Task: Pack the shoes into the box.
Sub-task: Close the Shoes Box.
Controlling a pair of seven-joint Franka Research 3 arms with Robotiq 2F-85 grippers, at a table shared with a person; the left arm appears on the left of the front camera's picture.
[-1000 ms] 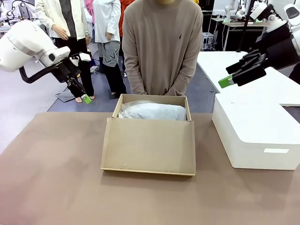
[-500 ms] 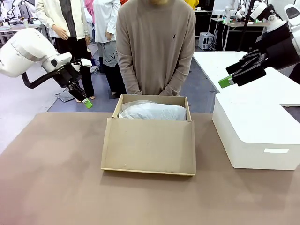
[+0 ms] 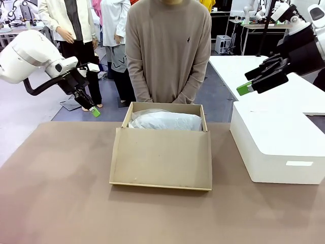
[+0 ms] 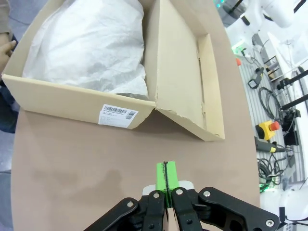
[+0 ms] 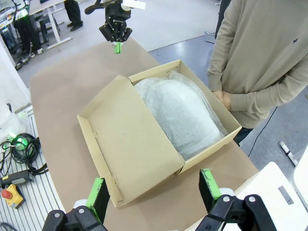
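Shoebox: tan cardboard shoebox (image 3: 161, 152) is seen at table centre in the front view, flap lid hinged down toward 6 o'clock, lying open over the near side.
Tissue: white tissue paper (image 3: 165, 121) is bunched inside the box at its 12 o'clock half; whatever lies under it is hidden.
Shoes: cannot be told from the pictures, as the tissue covers the box interior.
Label: a white barcode sticker (image 4: 118, 115) is stuck on the box's outer wall, seen in the left wrist view.
Left gripper: left gripper (image 3: 95, 112) is held in the air at 10 o'clock from the box, well apart from it; green pads (image 4: 166, 175) are pressed together with nothing between them.
Right gripper: right gripper (image 3: 246, 89) is held up at 2 o'clock from the box, above the white box; fingers are spread wide, empty, green pads (image 5: 98, 192) framing the shoebox in the right wrist view.
White box: a larger white rectangular box (image 3: 277, 147) sits at 3 o'clock of the shoebox, near but apart.
Person: a person in a beige sweater (image 3: 170, 51) stands at 12 o'clock, just behind the box, hands (image 3: 170, 100) clasped low.
Table: brown table top (image 3: 56, 193) carries both boxes.
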